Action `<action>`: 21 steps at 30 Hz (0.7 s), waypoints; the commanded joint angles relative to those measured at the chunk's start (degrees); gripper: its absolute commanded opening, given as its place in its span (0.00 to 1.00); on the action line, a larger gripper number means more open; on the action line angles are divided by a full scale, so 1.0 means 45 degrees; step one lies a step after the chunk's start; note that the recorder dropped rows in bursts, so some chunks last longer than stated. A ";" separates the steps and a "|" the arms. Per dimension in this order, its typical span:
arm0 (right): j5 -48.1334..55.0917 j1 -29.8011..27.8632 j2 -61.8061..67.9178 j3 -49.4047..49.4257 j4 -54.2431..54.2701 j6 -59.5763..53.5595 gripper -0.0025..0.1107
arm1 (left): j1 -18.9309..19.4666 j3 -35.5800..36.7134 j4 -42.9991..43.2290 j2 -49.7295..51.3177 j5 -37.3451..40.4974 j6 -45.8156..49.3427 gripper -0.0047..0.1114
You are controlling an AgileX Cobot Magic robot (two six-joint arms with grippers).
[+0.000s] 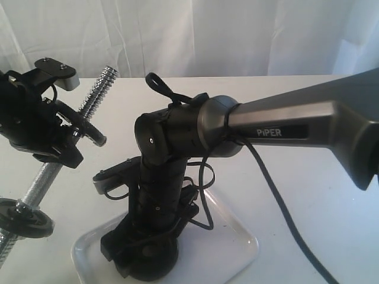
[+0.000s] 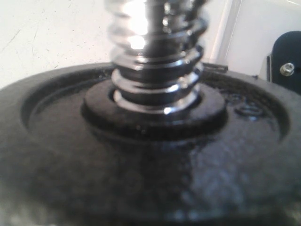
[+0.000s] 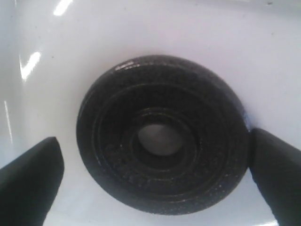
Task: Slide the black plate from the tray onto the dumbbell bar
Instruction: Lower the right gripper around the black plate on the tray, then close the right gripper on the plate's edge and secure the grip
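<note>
The black plate (image 3: 162, 134) lies flat on the white tray (image 3: 141, 33), its centre hole showing. My right gripper (image 3: 153, 140) is open and straddles the plate; one finger (image 3: 28, 176) stands clear of the rim and the other finger (image 3: 277, 172) is at the rim. In the exterior view the right gripper (image 1: 145, 260) points down into the tray (image 1: 237, 251) and covers the plate. My left gripper (image 1: 56, 148) holds the dumbbell bar (image 1: 96, 93) tilted in the air. The left wrist view shows the bar's thread (image 2: 155, 52) and a glossy rimmed disc (image 2: 141, 155).
Two small black discs sit on the bar, one (image 1: 89, 127) just above the left gripper and one (image 1: 25, 218) near the low end. The right arm's cable (image 1: 284, 213) trails over the white table. A white curtain hangs behind.
</note>
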 commanded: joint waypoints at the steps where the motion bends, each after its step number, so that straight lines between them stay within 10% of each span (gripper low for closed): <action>1: 0.0252 0.0010 0.0401 0.0218 0.0402 0.0079 0.95 | 0.0000 -0.0460 -0.0812 -0.0699 -0.0221 -0.0119 0.04; 21: -0.1392 0.0010 0.0428 0.0218 0.2526 -0.0417 0.95 | 0.0000 -0.0460 -0.0835 -0.0699 -0.0169 -0.0119 0.04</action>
